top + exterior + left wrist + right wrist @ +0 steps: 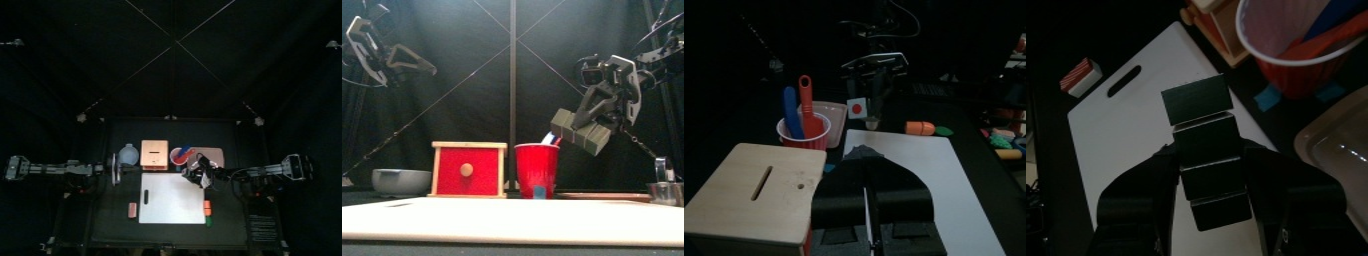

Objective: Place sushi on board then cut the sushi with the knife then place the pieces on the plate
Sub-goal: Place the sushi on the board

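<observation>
R gripper [1207, 178] clamped on sushi [1200, 128], up in air over board's [1120, 135] back-right corner by cup [537, 168]: lower flat to mid-board, clear of cup, then release; L gripper [867, 185] parked left, jaws prob. together.

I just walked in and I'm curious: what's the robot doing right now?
The right gripper is holding a dark green toy sushi roll in the air over the white cutting board, close to the red cup. The roll is not set down yet. The blue toy knife and red toy knife stand in the cup, so no cutting has begun. The left gripper rests off to the left, near the wooden box.
</observation>
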You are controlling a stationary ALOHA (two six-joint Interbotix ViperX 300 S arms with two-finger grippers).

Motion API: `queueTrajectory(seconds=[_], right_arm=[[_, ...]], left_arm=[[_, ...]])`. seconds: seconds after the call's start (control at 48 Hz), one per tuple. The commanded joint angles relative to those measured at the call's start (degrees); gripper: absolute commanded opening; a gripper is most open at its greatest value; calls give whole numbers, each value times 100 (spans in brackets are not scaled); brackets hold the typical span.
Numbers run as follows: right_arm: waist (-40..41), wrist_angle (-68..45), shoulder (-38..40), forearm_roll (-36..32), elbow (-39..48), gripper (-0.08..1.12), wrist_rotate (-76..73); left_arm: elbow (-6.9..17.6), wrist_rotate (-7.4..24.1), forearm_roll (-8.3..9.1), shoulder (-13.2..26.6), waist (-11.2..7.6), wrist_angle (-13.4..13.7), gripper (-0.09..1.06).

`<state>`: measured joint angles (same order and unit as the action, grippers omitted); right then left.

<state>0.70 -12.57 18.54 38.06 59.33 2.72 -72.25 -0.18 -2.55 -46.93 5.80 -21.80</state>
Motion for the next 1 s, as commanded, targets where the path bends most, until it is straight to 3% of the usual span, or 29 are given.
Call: queueTrajectory(seconds=[0.021,0.5,1.0], right_arm=[[-272,-299,-149,378,-176,58,35],[-1336,-1283,-1187,1986,-650,58,88],[-1951,-1811,-2030,4236,-1635,58,114]], left_arm=[[79,0,-26,9,-18,-18,-2],[62,0,-26,9,-35,9,-2],[44,-9,-44,9,-35,18,-2]])
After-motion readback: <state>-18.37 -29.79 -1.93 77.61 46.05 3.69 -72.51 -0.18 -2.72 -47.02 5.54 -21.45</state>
